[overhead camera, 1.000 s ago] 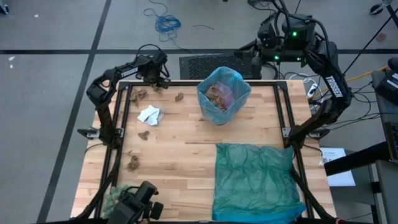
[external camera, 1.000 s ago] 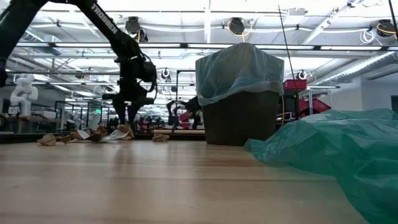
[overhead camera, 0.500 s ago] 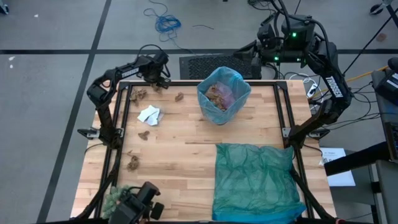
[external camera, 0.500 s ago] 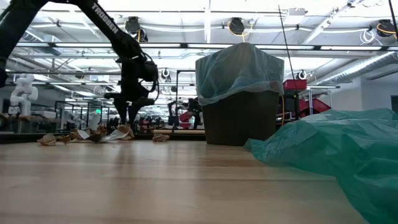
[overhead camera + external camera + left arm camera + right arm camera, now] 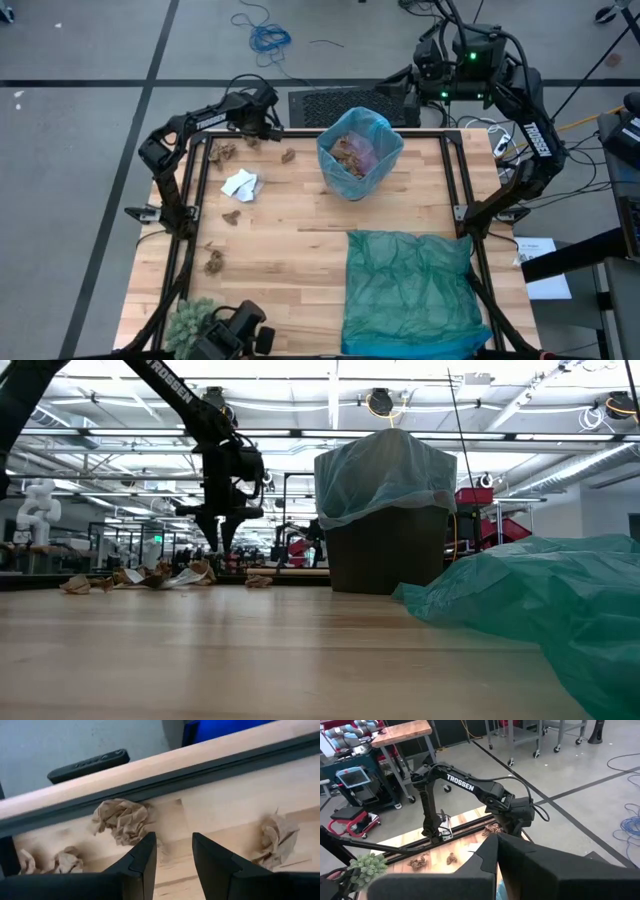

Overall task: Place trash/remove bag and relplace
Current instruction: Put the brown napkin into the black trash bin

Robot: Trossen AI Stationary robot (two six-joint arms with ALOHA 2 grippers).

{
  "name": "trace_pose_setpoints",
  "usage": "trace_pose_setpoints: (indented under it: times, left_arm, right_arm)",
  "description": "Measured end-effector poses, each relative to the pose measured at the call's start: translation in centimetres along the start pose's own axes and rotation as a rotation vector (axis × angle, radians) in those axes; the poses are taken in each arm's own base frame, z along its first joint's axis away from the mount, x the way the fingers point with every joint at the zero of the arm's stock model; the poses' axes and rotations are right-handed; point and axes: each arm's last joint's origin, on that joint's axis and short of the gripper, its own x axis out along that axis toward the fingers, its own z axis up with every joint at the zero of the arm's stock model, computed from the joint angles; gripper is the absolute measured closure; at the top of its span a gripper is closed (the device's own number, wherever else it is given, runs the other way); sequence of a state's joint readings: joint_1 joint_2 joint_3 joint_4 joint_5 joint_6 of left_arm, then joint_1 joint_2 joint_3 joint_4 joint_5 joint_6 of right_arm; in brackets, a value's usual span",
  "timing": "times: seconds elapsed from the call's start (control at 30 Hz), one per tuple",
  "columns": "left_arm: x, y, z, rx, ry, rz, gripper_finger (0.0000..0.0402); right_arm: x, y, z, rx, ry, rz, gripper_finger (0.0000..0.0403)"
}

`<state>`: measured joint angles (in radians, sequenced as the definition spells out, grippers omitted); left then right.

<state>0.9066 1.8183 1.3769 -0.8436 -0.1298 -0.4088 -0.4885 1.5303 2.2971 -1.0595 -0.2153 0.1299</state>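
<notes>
Brown paper wads of trash (image 5: 227, 150) (image 5: 288, 155) lie along the table's far left, with a white scrap (image 5: 240, 184) and more wads (image 5: 213, 262) nearer. My left gripper (image 5: 265, 127) (image 5: 173, 840) hovers open over the far edge, pointing steeply down. One wad (image 5: 122, 820) lies just beyond one of its fingers and another (image 5: 275, 837) off to the other side; nothing is between them. The dark bin (image 5: 385, 555) at far centre wears the light blue bag (image 5: 358, 140), with trash inside it. My right gripper (image 5: 497, 840) is shut, raised beyond the far right corner.
A crumpled teal-green plastic bag (image 5: 410, 290) covers the near right of the table. A green spiky ball (image 5: 190, 322) and a dark device (image 5: 240, 335) sit at the near left edge. A black frame rail (image 5: 165, 777) runs along the far edge.
My left gripper has moved along the far edge toward the bin, rising slightly and rolling a little about its own axis. The trash wads and the bin have stayed where they were.
</notes>
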Motion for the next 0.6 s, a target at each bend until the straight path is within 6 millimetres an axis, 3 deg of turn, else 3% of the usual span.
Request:
trace_pose_setpoints:
  times: [0.6]
  left_arm:
    - [1.3, 0.9, 0.3, -0.127, 0.006, 0.075, 0.0279]
  right_arm:
    - [0.0, 0.0, -0.5, -0.007, 0.053, 0.025, 0.0403]
